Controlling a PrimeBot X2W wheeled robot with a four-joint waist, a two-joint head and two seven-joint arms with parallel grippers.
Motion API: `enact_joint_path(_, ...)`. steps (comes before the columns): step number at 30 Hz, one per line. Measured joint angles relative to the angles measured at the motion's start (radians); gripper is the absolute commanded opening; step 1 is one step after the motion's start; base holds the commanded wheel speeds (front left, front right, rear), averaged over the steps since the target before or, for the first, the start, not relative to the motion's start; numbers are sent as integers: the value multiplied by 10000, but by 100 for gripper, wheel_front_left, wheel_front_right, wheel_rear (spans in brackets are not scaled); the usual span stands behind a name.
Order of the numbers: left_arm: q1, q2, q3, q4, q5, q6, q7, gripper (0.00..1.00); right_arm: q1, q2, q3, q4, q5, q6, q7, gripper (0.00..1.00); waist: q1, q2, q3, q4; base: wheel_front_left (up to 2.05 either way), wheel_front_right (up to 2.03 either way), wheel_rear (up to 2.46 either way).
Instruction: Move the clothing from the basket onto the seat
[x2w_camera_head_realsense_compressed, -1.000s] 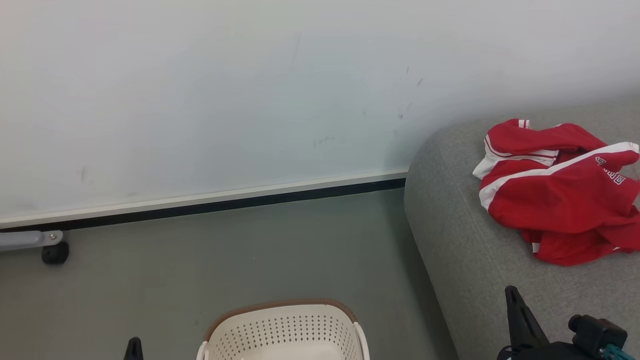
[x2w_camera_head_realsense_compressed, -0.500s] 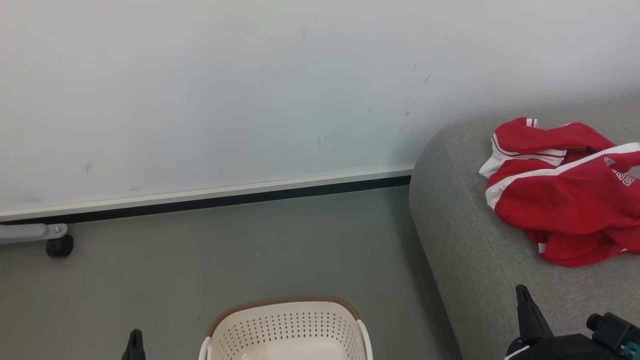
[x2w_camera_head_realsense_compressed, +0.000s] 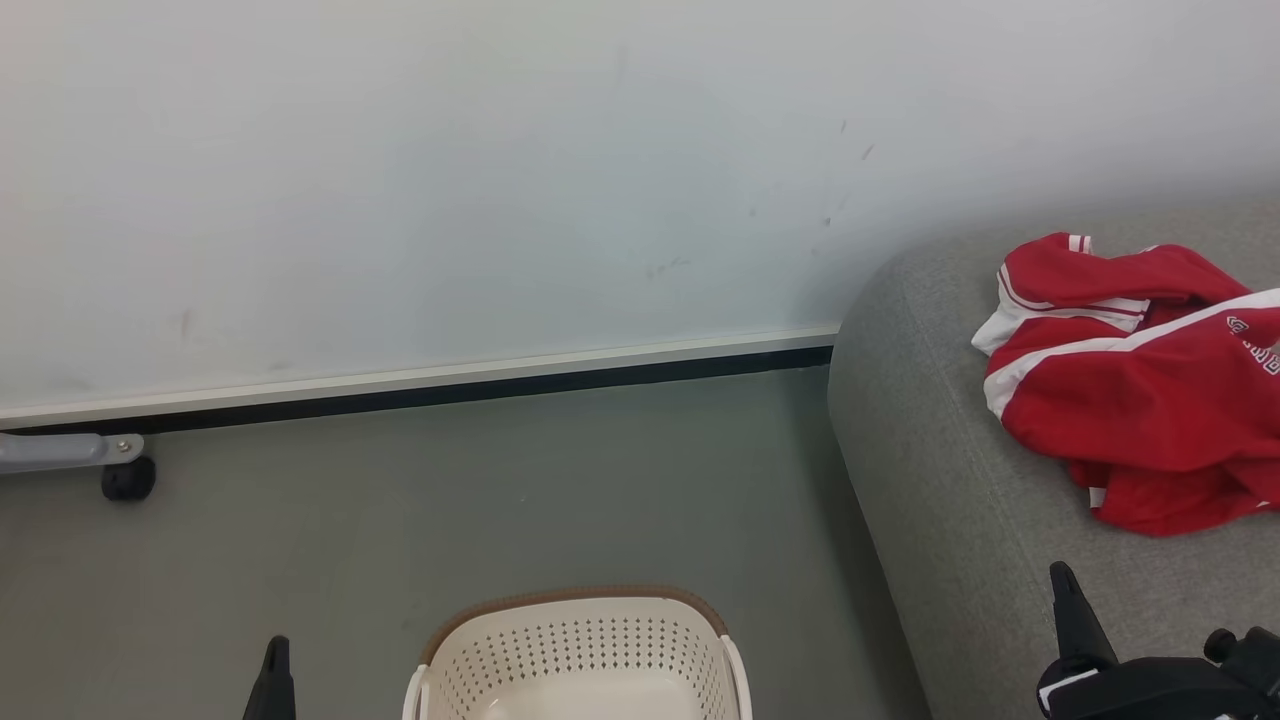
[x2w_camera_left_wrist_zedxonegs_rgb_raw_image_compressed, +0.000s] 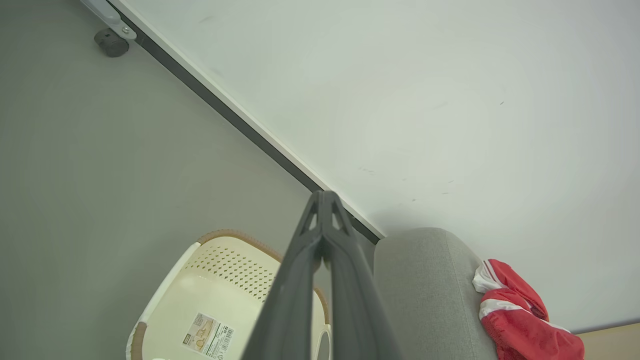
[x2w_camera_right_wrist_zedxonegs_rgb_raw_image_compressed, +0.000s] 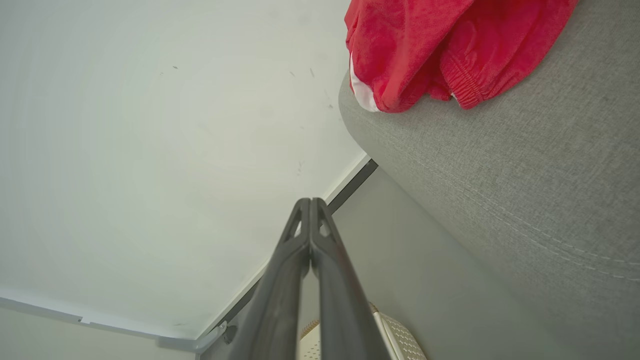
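Finishing, seemingly, with clothing (x2w_camera_head_realsense_compressed: 1140, 400) on seat (x2w_camera_head_realsense_compressed: 950, 520) beside basket (x2w_camera_head_realsense_compressed: 575, 645). Holding left gripper (x2w_camera_left_wrist_zedxonegs_rgb_raw_image_compressed: 325, 200), right gripper (x2w_camera_right_wrist_zedxonegs_rgb_raw_image_compressed: 310, 205) pressed together, empty. Next: check basket for leftovers.

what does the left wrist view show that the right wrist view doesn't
Left wrist view adds the label on the basket floor, and the shut left pincer. Right wrist view adds the stitched seam on the seat and the shut right pincer. Both have the basket, seat, red clothing and white wall.
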Motion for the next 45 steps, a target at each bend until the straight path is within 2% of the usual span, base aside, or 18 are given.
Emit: enact_joint_path(45,-1513,-410,677,823,-5590,-1185,1567,0,-475,769,-2157,514,5584,1066,1593,0,0,0,307,439,0,0,0)
